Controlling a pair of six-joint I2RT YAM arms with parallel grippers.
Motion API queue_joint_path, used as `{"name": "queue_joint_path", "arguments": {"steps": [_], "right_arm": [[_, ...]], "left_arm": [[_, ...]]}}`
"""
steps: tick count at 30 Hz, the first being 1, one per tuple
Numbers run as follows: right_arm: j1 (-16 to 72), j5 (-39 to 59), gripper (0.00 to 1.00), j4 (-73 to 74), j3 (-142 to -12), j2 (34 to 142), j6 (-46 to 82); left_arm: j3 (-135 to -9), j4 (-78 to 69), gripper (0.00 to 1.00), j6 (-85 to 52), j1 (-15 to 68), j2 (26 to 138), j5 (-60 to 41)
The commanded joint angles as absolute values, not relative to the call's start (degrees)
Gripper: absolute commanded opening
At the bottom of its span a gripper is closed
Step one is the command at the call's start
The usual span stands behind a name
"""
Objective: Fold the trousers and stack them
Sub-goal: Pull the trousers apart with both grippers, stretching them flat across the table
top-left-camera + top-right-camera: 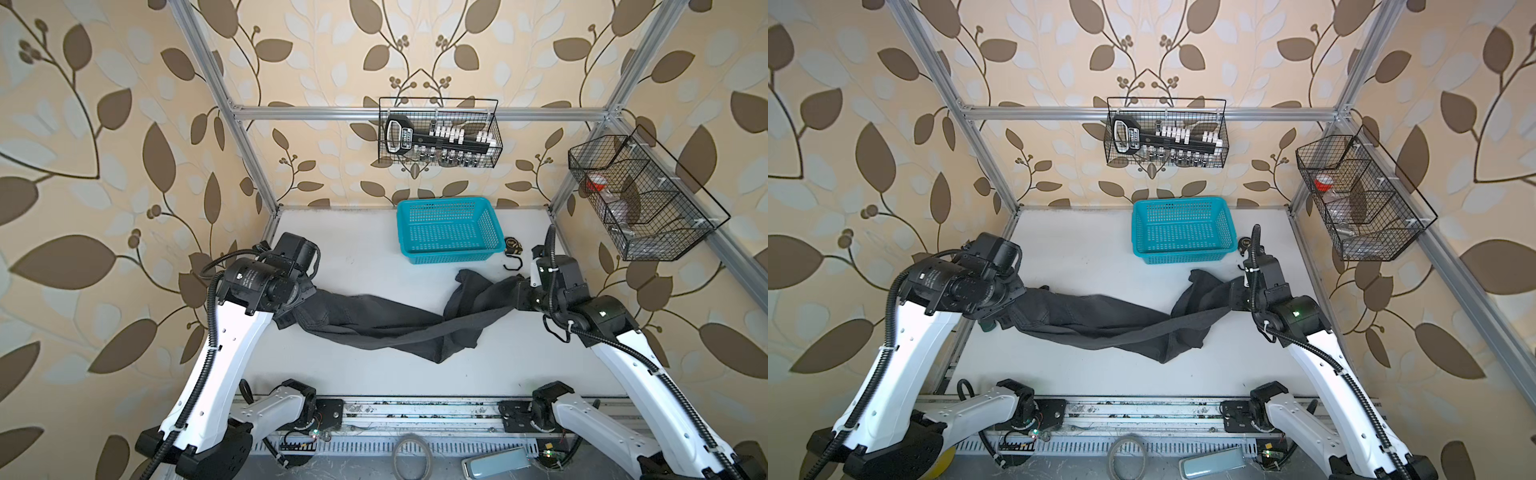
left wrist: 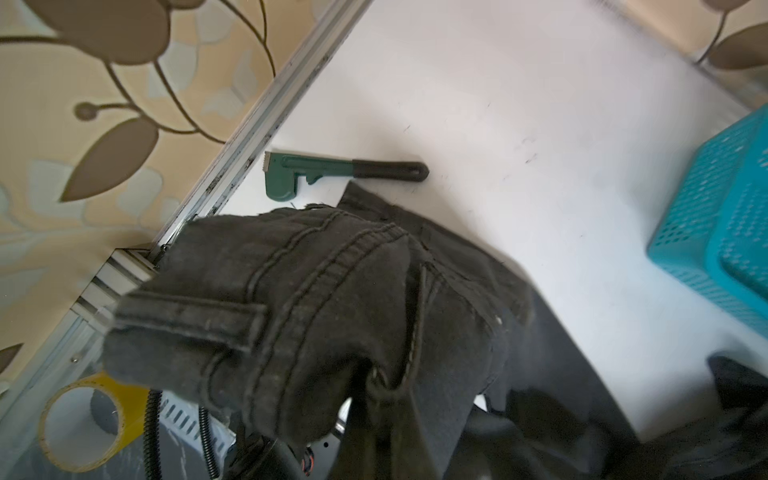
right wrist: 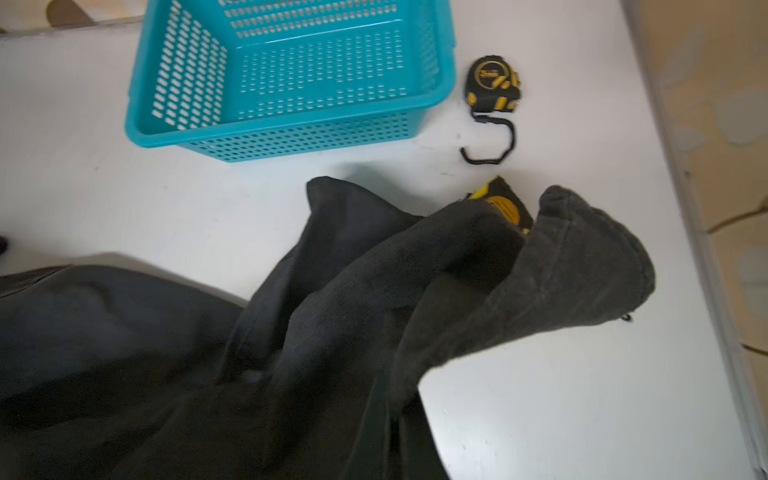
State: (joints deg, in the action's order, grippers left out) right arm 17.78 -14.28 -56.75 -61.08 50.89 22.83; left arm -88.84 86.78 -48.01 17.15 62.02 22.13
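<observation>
My white table (image 1: pixel 357 266) right now: teal basket (image 1: pixel 451 255) at the back, tape measure (image 1: pixel 512 244) just beside it, green pipe wrench (image 2: pixel 316 172) by the left edge, trousers (image 1: pixel 374 320) sagging across the middle.

The trousers (image 1: pixel 374 320) I hold are dark charcoal and denim-like, with double-stitched seams and a belt loop showing at the waistband in the left wrist view. They stretch across the white tabletop (image 1: pixel 357 262) from my left side to my right. Both ends are raised off it and the middle sags, twisted. One leg end lies loose on the far side, right of the middle.
</observation>
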Motion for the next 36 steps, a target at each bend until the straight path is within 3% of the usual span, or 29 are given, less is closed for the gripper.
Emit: {"name": "queue_joint_path", "arguments": {"steps": [1,5,18,25,36], "right_arm": [[18.0,-25.6,0.0,-72.7,-65.1,49.9,31.6],[19.0,-29.3,0.0,-76.1,-64.2,48.5,35.7],[15.6,-22.8,0.0,-49.7,-49.0,60.0,31.8],[13.7,-22.7,0.0,-43.3,-46.2,63.9,30.0],[11.9,-21.7,0.08,-37.3,-44.6,68.0,25.1]], "left_arm": [[-90.8,101.2,0.01,-50.8,16.6,59.9,25.8],[-85.0,97.4,0.02,-50.8,16.6,59.2,22.8],[-68.7,68.4,0.06,-43.0,15.4,71.2,23.7],[-70.6,61.1,0.1,-37.5,14.1,79.8,21.4],[-78.0,55.6,0.13,-31.9,11.8,94.5,19.3]]}}
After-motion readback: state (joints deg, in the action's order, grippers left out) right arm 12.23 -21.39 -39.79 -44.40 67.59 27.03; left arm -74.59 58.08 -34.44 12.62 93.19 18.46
